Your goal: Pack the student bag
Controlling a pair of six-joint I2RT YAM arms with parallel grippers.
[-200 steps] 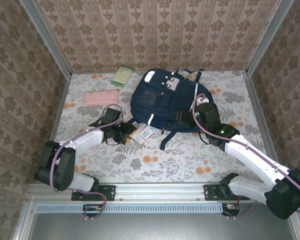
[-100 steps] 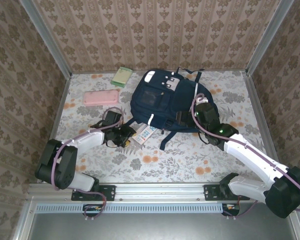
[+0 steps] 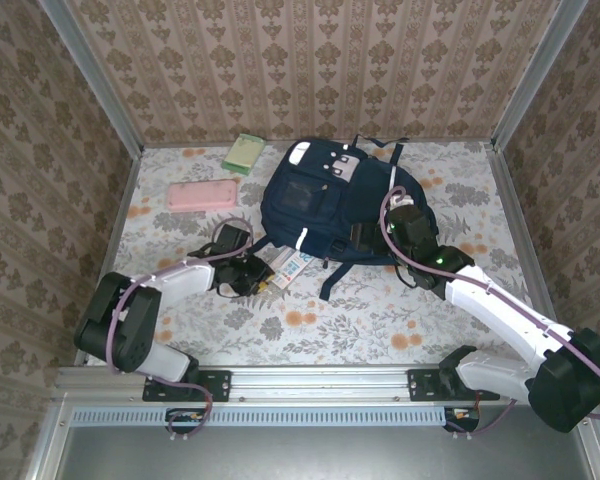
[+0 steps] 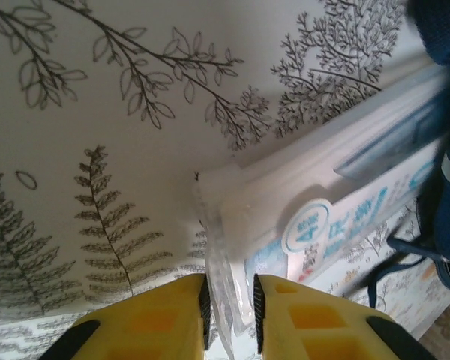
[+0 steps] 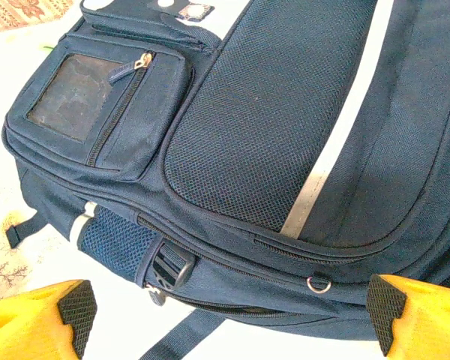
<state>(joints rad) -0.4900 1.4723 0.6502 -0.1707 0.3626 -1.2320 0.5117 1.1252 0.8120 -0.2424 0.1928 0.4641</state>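
Narrowed since a second ago, the left gripper is clamped on the white packet by its thin plastic edge, beside the student bag at mid-table, so the slight hold could be lost once it is lifted.

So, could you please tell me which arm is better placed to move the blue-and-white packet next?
Left. The left end effector pinches the packet by its plastic edge, while the right end effector hangs open over the student bag.

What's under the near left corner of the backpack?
A white-and-blue plastic-wrapped packet pokes out from under the student bag. Its far end is covered, and anything else beneath the bag is hidden.
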